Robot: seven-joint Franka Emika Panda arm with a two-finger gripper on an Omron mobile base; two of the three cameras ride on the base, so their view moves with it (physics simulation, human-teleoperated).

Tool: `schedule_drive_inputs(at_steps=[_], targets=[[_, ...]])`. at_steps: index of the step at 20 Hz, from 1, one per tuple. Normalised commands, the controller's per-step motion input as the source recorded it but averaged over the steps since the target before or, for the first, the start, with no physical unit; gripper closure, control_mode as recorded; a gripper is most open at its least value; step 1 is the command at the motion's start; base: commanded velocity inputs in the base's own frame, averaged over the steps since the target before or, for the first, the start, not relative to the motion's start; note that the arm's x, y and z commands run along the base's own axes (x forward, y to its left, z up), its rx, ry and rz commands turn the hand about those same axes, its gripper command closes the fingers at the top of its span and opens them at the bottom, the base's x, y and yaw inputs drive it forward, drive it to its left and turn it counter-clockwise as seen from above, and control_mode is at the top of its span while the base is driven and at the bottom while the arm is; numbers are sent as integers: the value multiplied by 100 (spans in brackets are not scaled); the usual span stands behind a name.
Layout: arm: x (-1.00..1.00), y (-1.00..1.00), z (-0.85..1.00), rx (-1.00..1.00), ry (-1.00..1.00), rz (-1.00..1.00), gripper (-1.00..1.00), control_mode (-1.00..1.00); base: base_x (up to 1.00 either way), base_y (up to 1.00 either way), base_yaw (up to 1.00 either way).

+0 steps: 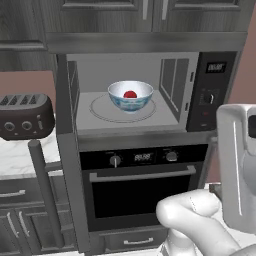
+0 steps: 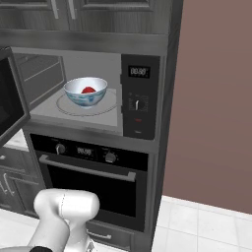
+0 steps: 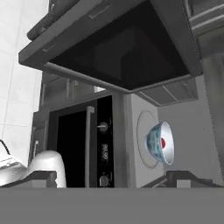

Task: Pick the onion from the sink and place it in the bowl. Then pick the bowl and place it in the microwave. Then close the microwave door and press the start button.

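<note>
- Microwave [image 1: 150, 90]: built into dark cabinetry above an oven [image 1: 142, 185]. The light grey cavity is exposed.
- Microwave door [image 3: 118, 48]: swung wide open. In the right base view its dark tinted panel shows at the left edge [image 2: 10, 98]; in the hand view it fills the upper part of the picture.
- Bowl [image 1: 130, 96]: white with blue pattern, upright, resting on the round turntable [image 1: 102, 112] inside the cavity, roughly centred on it.
- Onion [image 1: 130, 94]: small red ball lying inside the bowl, at the bottom; also seen in the right base view [image 2: 88, 90] and the hand view [image 3: 163, 142].
- Control panel [image 1: 214, 90]: black, right of the cavity, with display and dial.
- Tool [image 3: 111, 177]: fingers spread wide, nothing between them; its two dark tips stand apart at the bottom of the hand view, clear of the microwave and the bowl.
- Toaster [image 1: 25, 116]: black, on the table left of the cabinet.
</note>
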Motion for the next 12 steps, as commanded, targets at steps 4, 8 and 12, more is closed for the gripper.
schedule_drive_inputs(at_steps=[4, 8, 12], targets=[[-84, 72, 3, -1, -11, 0, -100, -100, 0, 0, 0], [-71, 95, 0, -1, -19, 0, -100, -100, 0, 0, 0], [-65, 98, 0, -1, -19, 0, -100, -100, 0, 0, 0]])
